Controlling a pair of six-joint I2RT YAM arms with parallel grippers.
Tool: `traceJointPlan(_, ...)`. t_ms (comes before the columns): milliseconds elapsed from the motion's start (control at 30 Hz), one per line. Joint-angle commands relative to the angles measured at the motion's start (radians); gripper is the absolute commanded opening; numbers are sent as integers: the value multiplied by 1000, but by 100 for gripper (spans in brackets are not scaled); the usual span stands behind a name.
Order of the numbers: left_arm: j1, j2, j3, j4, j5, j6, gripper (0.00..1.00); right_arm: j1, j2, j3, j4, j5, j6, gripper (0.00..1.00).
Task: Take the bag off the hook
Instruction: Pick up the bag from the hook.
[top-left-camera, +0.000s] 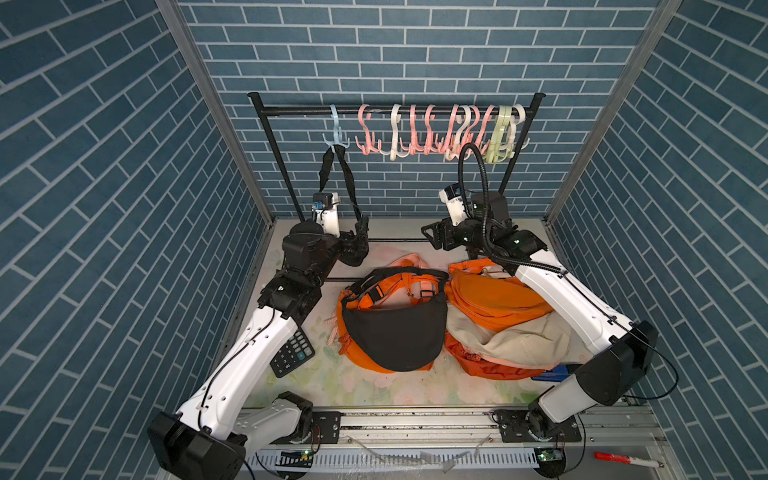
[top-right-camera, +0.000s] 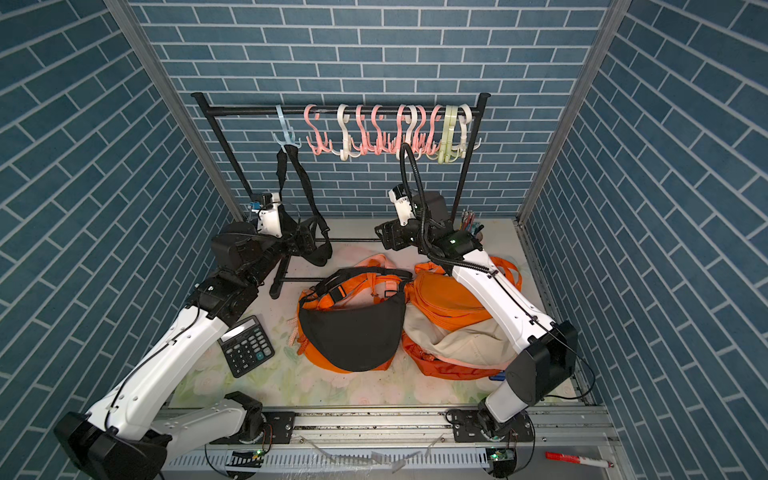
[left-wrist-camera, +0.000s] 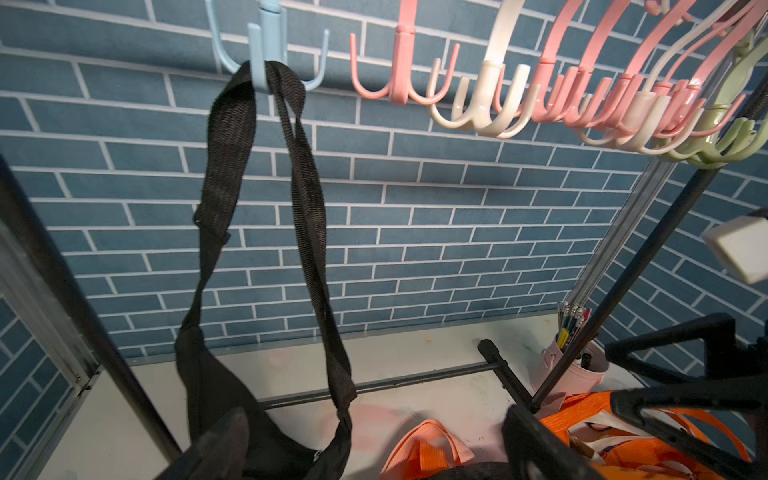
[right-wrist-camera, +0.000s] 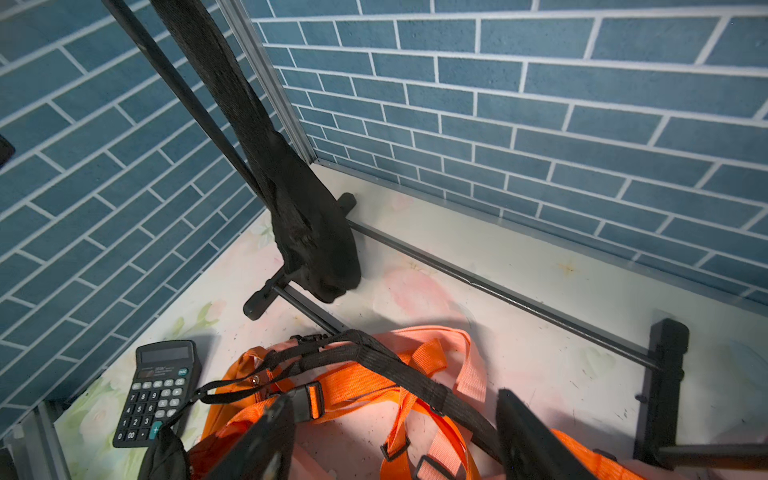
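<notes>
On blue hook (left-wrist-camera: 266, 50), black bag (right-wrist-camera: 316, 232); left end effector (left-wrist-camera: 374, 419), right end effector (right-wrist-camera: 395, 397) apart; calculator (right-wrist-camera: 160, 390) print illegible.

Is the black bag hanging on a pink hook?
No, the strap of the black bag is looped over the light blue hook.

One hanging bag (right-wrist-camera: 316, 232), one blue hook (left-wrist-camera: 266, 50), one calculator (top-right-camera: 246, 345)

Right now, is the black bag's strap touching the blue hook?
Touching. The left wrist view shows the black strap looped over the blue hook, resting on its prongs with no gap.
</notes>
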Motion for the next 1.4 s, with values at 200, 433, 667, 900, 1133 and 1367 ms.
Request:
traceJointPlan(200,107,-89,-99,-58,51,-35,99,23,94,119,29,-91,-36,75)
traceJointPlan(433,109,-102,-130,-80,60,-40,99,51,214,265,16,-121,-33,75)
traceJointPlan(667,109,-109,-157,-66,73,-71,99,65,342,430,-8,-117,-26,75)
traceJointPlan(900,110,-109,-172,-65,101,-78,99,94,532,745,-157,-139,-37,75)
traceJointPlan(1133,111,-123,-182,-53,91,-91,99,135,656,922,-183,-141,-22,75)
traceJointPlan(1367,116,-122,-182,-56,95,-90,99,184,696,938,-106,-121,7,75)
